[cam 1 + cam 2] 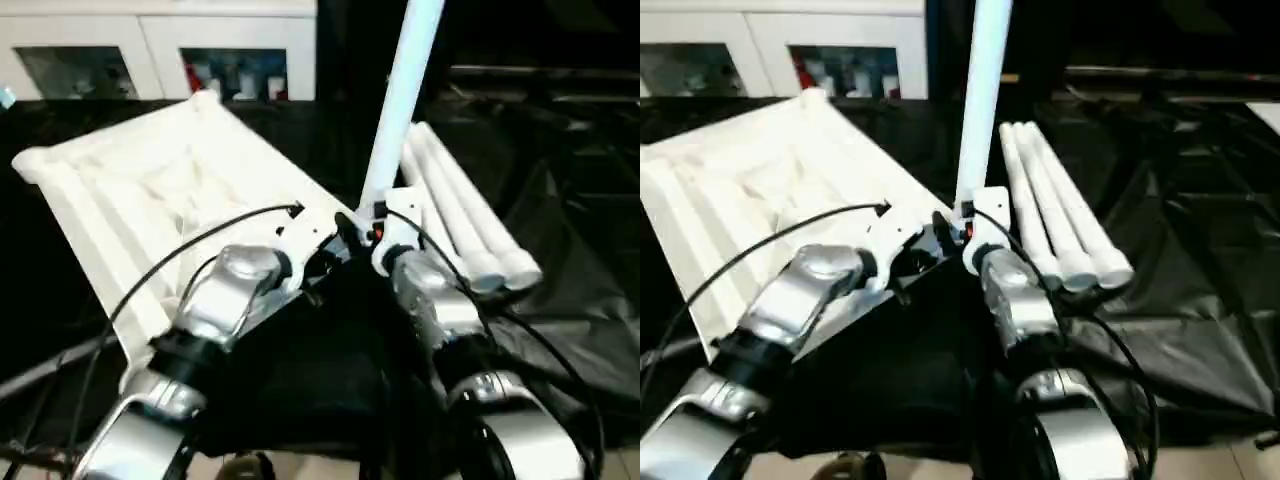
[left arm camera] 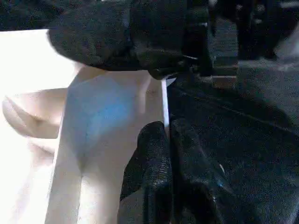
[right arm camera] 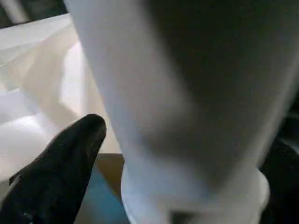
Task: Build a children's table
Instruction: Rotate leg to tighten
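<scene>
Leg (image 1: 405, 90) upright between right hand's (image 3: 177, 154) spread fingers (image 3: 60, 172), at tabletop (image 1: 150, 190) corner.

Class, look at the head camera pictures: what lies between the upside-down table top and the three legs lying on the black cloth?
The upright leg stands between the table top and the three lying legs, seen in both eye views.

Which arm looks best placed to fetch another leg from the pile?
Probably the right. Its gripper is open beside the upright leg, nearest the spare legs; the left gripper is shut on the tabletop's edge.
</scene>
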Tool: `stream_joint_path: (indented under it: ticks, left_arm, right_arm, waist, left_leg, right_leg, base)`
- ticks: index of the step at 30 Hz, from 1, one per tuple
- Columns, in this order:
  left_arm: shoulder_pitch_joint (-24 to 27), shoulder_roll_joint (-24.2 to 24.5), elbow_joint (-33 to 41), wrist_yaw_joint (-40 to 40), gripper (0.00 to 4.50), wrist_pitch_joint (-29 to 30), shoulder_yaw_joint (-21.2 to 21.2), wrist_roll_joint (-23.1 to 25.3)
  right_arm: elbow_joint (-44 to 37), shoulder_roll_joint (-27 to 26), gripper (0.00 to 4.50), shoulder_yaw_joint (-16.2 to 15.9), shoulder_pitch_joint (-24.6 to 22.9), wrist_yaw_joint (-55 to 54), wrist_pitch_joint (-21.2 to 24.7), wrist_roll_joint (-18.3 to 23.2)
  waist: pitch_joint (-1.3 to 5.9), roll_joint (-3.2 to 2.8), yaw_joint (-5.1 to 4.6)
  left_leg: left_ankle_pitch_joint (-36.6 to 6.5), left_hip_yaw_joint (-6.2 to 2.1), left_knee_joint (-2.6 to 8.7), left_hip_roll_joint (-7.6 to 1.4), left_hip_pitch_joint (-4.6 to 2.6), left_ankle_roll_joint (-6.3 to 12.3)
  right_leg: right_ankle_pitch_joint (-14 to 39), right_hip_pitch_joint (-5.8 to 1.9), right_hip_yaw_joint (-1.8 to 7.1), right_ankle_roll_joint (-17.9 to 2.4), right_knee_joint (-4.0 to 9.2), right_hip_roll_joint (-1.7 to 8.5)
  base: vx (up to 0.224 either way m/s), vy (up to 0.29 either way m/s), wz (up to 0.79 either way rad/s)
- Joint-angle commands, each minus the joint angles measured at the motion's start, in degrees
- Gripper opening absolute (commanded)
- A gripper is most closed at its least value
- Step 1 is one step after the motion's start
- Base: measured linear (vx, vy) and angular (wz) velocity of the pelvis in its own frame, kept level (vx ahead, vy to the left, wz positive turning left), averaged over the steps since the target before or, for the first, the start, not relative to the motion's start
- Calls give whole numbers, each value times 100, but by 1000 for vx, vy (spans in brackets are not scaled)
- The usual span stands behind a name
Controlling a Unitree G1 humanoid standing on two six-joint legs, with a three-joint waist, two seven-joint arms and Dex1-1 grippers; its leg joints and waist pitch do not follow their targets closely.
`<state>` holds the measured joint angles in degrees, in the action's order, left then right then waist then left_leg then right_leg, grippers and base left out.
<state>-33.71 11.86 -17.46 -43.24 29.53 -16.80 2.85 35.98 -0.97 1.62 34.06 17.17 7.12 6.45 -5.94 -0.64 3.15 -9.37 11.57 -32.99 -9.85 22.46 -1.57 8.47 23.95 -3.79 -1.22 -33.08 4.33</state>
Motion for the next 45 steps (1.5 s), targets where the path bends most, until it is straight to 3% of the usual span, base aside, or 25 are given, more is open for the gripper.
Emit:
stream_joint_path:
  ticks: [1, 4, 7, 11, 15, 19, 22, 37, 39, 40, 43, 45]
  left_arm:
    - [5, 14, 308, -336, 0, -290, -142, -194]
    - [143, 254, 438, -676, 0, -450, -109, -305]
    - [235, 461, 516, -979, 0, -616, -84, -397]
    - [321, 730, 631, -1400, 0, -686, -93, -544]
    - [398, 1020, 749, -2086, 0, -985, -117, -816]
    - [430, 1156, 816, -2367, 0, -1044, -180, -885]
    - [437, 1251, 842, -2559, 0, -1063, -211, -922]
    - [440, 1281, 775, -2618, 0, -1123, -219, -906]
    - [424, 1172, 736, -2400, 0, -1025, -179, -858]
    - [404, 1129, 708, -2327, 0, -995, -167, -843]
    - [306, 961, 585, -2017, 0, -841, -115, -772]
    - [-11, 504, 198, -1104, 0, -555, 50, -547]
  right_arm:
    - [-523, 127, 447, -203, -106, 365, 273, 65]
    - [-1332, 727, 447, -536, -422, 1169, 840, 30]
    - [-1894, 1273, 447, -803, -693, 2017, 1052, 113]
    - [-2333, 1847, 447, -977, -898, 2764, 1093, 254]
    - [-2608, 2217, 447, -1094, -976, 3314, 1275, 366]
    - [-2652, 2318, 447, -1160, -989, 3473, 1292, 327]
    - [-2652, 2406, 412, -1223, -972, 3603, 1342, 373]
    - [-2714, 2299, 288, -1359, -1083, 3679, 1469, 438]
    - [-2454, 2006, 283, -1217, -1069, 3206, 1538, 405]
    - [-2375, 1929, 280, -1187, -1061, 3080, 1539, 391]
    - [-2083, 1630, 275, -1067, -1019, 2607, 1541, 346]
    - [-1354, 903, 275, -717, -771, 1377, 1525, 304]
  waist:
    - [464, -18, 24]
    - [507, -43, 45]
    - [518, -38, 62]
    - [498, -28, 71]
    - [463, -30, 80]
    - [469, -45, 95]
    - [475, -37, 143]
    - [474, -21, 166]
    - [476, -24, 151]
    - [493, 8, 142]
    - [479, -6, 111]
    - [490, -16, 46]
  left_leg:
    - [-1312, -148, 401, -347, -189, 212]
    - [-667, -152, 351, -351, -148, 427]
    - [-480, -143, 315, -343, -146, 606]
    - [-776, -151, 326, -354, -143, 574]
    - [-1177, -156, 352, -362, -176, 344]
    - [-1194, -149, 350, -373, -207, 276]
    - [-1130, -154, 343, -375, -189, 248]
    - [-1259, -171, 320, -358, -168, 159]
    - [-1294, -176, 324, -354, -161, 127]
    - [-1293, -172, 319, -351, -162, 114]
    - [-1389, -191, 334, -343, -158, 4]
    - [-1442, -184, 324, -332, -167, -78]
  right_leg:
    - [1254, -242, 314, -1157, 357, 419]
    - [388, -293, 291, -1337, 224, 389]
    - [-32, -320, 289, -1470, 175, 391]
    - [423, -339, 285, -1488, 232, 421]
    - [1217, -309, 295, -1358, 306, 422]
    - [1238, -275, 302, -1358, 307, 417]
    - [1183, -289, 302, -1356, 275, 418]
    - [1551, -282, 309, -1230, 284, 437]
    - [1605, -268, 309, -1214, 281, 434]
    - [1627, -279, 306, -1210, 286, 431]
    - [1849, -278, 295, -1151, 307, 441]
    - [1838, -243, 305, -1203, 308, 439]
  base:
    - [58, -17, 8]
    - [55, -8, 4]
    - [17, 1, 0]
    - [0, 0, 0]
    - [0, 0, 0]
    - [0, 0, 0]
    - [0, 0, 0]
    - [0, 0, 0]
    - [0, 0, 0]
    - [0, 0, 0]
    - [0, 0, 0]
    - [0, 0, 0]
